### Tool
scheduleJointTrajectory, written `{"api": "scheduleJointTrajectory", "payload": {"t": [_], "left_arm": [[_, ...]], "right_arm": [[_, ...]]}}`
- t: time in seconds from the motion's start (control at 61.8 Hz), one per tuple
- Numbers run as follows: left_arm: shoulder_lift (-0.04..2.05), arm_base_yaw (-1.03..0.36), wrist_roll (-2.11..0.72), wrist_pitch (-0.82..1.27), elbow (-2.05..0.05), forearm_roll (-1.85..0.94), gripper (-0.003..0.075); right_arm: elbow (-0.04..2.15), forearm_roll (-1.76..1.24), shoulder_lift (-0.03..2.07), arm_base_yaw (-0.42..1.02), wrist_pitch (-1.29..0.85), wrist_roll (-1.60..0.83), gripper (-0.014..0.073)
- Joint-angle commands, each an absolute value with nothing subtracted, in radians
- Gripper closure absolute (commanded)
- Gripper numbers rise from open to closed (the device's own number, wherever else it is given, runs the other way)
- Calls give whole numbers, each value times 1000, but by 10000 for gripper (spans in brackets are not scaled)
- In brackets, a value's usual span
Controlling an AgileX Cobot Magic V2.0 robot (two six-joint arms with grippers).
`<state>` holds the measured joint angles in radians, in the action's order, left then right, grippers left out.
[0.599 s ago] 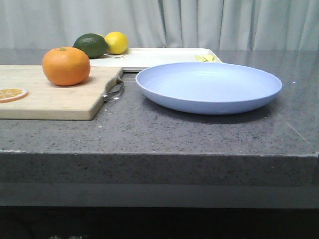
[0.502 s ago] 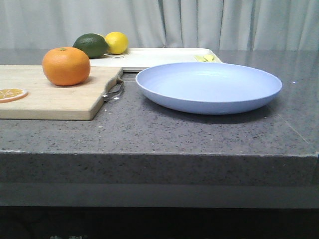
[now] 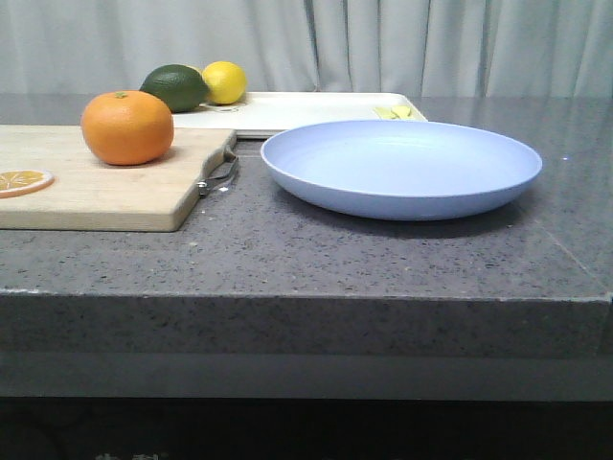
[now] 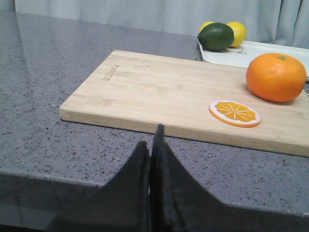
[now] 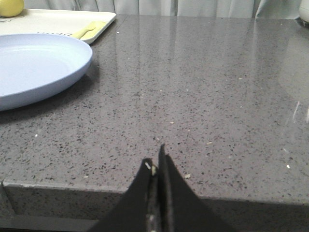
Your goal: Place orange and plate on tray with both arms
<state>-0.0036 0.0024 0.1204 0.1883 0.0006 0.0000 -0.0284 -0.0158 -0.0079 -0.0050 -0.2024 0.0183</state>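
The orange [image 3: 126, 126] sits on the wooden cutting board [image 3: 96, 187] at the left; it also shows in the left wrist view [image 4: 275, 77]. The pale blue plate [image 3: 400, 168] lies on the counter to the right of the board, its edge in the right wrist view [image 5: 34, 67]. The white tray [image 3: 306, 110] lies behind them at the back. My left gripper [image 4: 150, 140] is shut and empty, low at the counter's front edge, short of the board. My right gripper [image 5: 155, 162] is shut and empty at the front edge, right of the plate. Neither gripper shows in the front view.
A green lime [image 3: 176, 87] and a yellow lemon [image 3: 224, 81] rest at the tray's left end. A thin orange slice [image 4: 234, 112] lies on the board. A small yellow piece [image 3: 395, 112] lies on the tray's right end. A metal handle [image 3: 220, 175] sits at the middle of the board's right edge.
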Motion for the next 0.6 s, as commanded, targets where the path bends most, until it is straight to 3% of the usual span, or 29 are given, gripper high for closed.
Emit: {"api": "scheduleJointTrajectory", "payload": {"t": [0.0, 0.583], "left_arm": [[-24, 6, 127, 104, 5, 0, 738], [-24, 6, 127, 67, 5, 0, 738]], "right_arm": [[-23, -18, -32, -11, -116, 14, 654], [-23, -18, -32, -11, -96, 14, 654]]}}
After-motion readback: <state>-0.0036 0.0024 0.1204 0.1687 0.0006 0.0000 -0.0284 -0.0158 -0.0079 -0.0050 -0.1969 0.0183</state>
